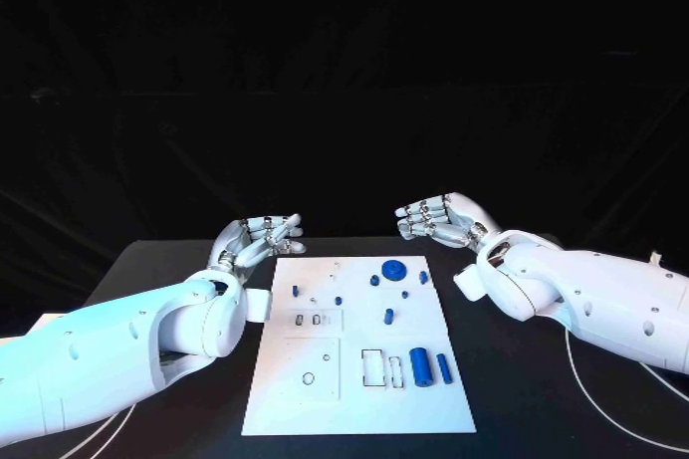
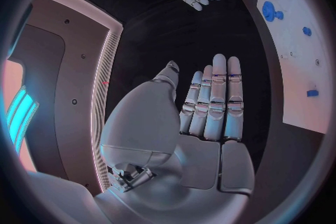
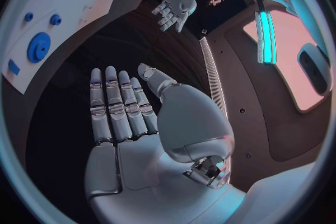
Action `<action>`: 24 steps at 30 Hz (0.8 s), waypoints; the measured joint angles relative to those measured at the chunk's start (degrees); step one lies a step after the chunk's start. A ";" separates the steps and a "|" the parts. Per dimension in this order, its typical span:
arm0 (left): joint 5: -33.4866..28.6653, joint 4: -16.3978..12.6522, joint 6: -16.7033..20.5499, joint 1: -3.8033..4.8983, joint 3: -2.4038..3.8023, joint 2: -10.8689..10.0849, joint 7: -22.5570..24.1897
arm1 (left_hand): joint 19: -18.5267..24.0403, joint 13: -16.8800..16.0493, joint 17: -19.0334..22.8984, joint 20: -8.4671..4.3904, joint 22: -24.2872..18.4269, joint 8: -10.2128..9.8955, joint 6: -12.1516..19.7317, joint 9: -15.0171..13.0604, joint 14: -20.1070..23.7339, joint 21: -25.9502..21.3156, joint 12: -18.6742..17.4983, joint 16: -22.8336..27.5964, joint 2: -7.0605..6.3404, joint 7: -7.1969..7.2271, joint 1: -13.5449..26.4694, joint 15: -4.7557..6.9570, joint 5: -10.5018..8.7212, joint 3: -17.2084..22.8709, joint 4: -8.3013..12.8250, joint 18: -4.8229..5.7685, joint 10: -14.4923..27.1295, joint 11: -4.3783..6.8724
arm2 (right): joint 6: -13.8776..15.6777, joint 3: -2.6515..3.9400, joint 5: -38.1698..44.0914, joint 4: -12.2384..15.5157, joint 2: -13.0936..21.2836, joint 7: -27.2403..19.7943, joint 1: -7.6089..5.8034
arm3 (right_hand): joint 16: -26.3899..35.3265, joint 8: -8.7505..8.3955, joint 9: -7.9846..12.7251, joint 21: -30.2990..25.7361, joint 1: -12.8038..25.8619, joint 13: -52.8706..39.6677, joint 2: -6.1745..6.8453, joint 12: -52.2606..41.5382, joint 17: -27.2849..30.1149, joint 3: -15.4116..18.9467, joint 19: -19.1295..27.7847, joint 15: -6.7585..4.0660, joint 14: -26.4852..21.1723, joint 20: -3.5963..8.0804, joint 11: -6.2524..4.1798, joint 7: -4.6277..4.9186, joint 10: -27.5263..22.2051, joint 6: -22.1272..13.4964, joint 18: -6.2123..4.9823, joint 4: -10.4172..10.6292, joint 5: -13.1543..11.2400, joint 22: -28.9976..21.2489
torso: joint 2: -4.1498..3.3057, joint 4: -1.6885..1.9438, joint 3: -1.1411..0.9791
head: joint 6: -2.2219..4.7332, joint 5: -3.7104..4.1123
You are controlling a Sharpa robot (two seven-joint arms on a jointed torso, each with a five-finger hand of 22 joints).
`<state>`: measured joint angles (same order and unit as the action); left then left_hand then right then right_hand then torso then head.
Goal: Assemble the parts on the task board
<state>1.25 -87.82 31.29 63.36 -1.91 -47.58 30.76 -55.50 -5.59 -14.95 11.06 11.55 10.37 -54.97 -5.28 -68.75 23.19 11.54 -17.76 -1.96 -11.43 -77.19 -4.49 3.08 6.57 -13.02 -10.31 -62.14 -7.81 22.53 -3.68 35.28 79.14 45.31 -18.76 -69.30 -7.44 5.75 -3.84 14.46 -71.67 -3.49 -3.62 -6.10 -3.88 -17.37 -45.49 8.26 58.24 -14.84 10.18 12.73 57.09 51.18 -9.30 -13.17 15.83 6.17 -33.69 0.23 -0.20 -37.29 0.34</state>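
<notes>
We see the board [image 1: 359,379] at table centre, blue parts [image 1: 419,365] lying on it. The left hand [image 1: 259,242] hovers at its 11 o'clock, the right hand [image 1: 445,222] at 1 o'clock; both are released, fingers extended, grasping nothing.

White task board [image 1: 359,379], blue parts [image 1: 419,365], black table [image 1: 172,270], silver left hand [image 1: 259,242], silver right hand [image 1: 442,220]

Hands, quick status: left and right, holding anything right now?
Left hand: open, fingers extended, holding nothing.
Right hand: open, fingers extended, holding nothing.
</notes>
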 measured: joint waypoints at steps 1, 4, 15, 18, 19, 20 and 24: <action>0.14 -0.60 -0.15 0.03 0.09 -0.42 0.00 | -0.10 -0.05 -0.24 -0.10 0.04 -0.22 -0.22 0.01 0.00 0.00 0.00 0.00 0.00 0.21 0.00 0.00 0.00 -0.09 0.09 0.00 -0.33 0.06 | 0.13 0.04 1.79 -0.01 0.12 0.34 -0.15 | -0.03 0.00 0.00 0.44 -0.11 -0.01 0.43 0.00 -0.08 -0.40 -0.81 -0.26 1.01 0.23 -0.21 0.00 0.84 0.76 -0.01 -0.18 0.00 0.15 | -0.36 0.04 0.01 | 0.12 0.07; 0.63 -2.57 -0.69 0.13 0.35 -1.54 -0.01 | -0.10 -0.11 -0.70 -0.10 0.05 -0.22 -0.21 0.08 0.00 0.00 -0.28 0.00 0.00 0.20 0.00 0.00 0.00 -0.24 0.24 0.00 -0.44 0.07 | 0.35 0.22 8.22 0.02 0.37 1.98 -0.62 | -0.56 0.00 -0.09 2.44 -0.30 -0.03 1.10 0.38 -0.45 -1.12 -3.59 -1.25 4.18 1.33 -0.91 -0.36 3.32 2.80 -0.01 -0.78 -0.33 0.91 | -1.18 0.20 0.04 | 0.41 0.22; 1.56 -10.10 -2.61 0.54 1.22 -4.43 -0.70 | -0.10 -0.16 -1.74 -0.10 0.10 -1.10 -0.41 0.38 -0.18 0.27 -1.41 0.74 0.00 0.00 0.00 0.18 -0.01 -0.48 0.79 0.00 -0.62 0.25 | -1.83 0.56 36.22 1.03 -0.18 13.11 -2.77 | -6.91 -0.90 -0.23 21.34 -1.64 -0.23 4.55 2.16 -6.24 0.16 -15.18 -7.43 24.04 8.21 -4.94 -3.68 12.68 9.56 -0.01 -0.63 -2.66 11.15 | -5.07 1.18 0.07 | 2.28 1.46; 1.63 -11.76 -3.05 0.76 1.46 -4.83 -0.97 | -0.10 -0.16 -1.85 -0.10 0.10 -1.10 -0.41 0.39 0.04 0.27 -1.42 0.74 0.00 0.00 0.00 -0.04 -0.01 -0.65 0.95 0.00 -0.62 0.25 | -2.97 0.58 42.85 1.28 -0.61 16.16 -3.35 | -8.93 -1.27 -0.22 25.09 -1.26 -0.23 4.93 2.16 -8.52 0.29 -16.07 -8.23 25.56 9.11 -5.41 -4.21 13.29 10.09 -0.01 -0.18 -2.66 13.41 | -6.13 1.44 0.07 | 2.63 1.65; 1.65 -12.31 -3.20 0.88 1.56 -4.98 -1.08 | -0.10 -0.16 -1.89 -0.10 0.10 -1.10 -0.41 0.43 0.04 0.27 -1.42 0.74 0.00 0.00 0.00 -0.04 -0.01 -0.64 0.94 0.00 -0.62 0.24 | -3.38 0.61 45.11 1.36 -0.79 17.20 -3.54 | -9.72 -1.36 -0.22 26.16 -1.42 -0.23 5.09 2.16 -9.38 0.09 -16.25 -8.27 25.60 9.30 -5.52 -4.26 13.41 10.14 0.00 0.02 -2.66 14.07 | -6.43 1.51 0.05 | 2.72 1.69; 1.66 -12.69 -3.30 0.96 1.64 -5.08 -1.15 | -0.10 -0.16 -1.94 -0.10 0.10 -1.10 -0.41 0.43 0.04 0.27 -1.56 0.87 0.00 0.00 0.00 -0.04 -0.01 -0.64 0.94 0.01 -0.62 0.24 | -3.70 0.62 46.67 1.42 -0.92 17.92 -3.68 | -11.55 -1.70 -0.22 28.04 -1.25 -0.23 5.37 2.16 -11.22 -0.32 -16.34 -8.27 25.60 9.38 -5.53 -4.41 13.41 10.29 0.00 0.43 -2.66 15.28 | -6.72 1.58 0.03 | 2.86 1.73; 1.68 -14.04 -3.65 1.29 1.78 -5.53 -1.50 | -0.10 -0.15 -1.97 -0.10 0.09 -1.10 -0.41 0.43 0.04 0.26 -1.77 0.96 0.00 0.00 0.00 -0.04 -0.01 -0.64 0.94 0.01 -0.62 0.24 | -5.00 0.62 51.89 1.56 -1.45 20.33 -3.99 | -15.95 -1.80 -0.22 31.44 -1.03 -0.22 6.05 2.26 -14.85 -1.04 -16.43 -8.48 25.81 9.48 -6.05 -4.41 12.86 10.28 0.00 1.39 -2.66 17.37 | -7.97 1.92 -0.03 | 3.30 1.91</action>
<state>2.93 -101.86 27.63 64.65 -0.13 -53.10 29.27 -55.60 -5.74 -16.92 10.96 11.64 9.26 -55.38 -4.85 -68.72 23.46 9.76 -16.80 -1.96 -11.43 -77.19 -4.53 3.07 5.93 -12.08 -10.31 -62.76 -7.56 17.54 -3.06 87.17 80.69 43.86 1.56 -73.30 -23.39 3.95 -4.06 45.89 -72.70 -3.72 2.44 -3.84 -18.73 -18.41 -61.92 -0.22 84.04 -5.37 4.13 8.32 69.94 61.47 -9.30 -11.77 13.17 23.54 -41.66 2.15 -0.24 -33.99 2.25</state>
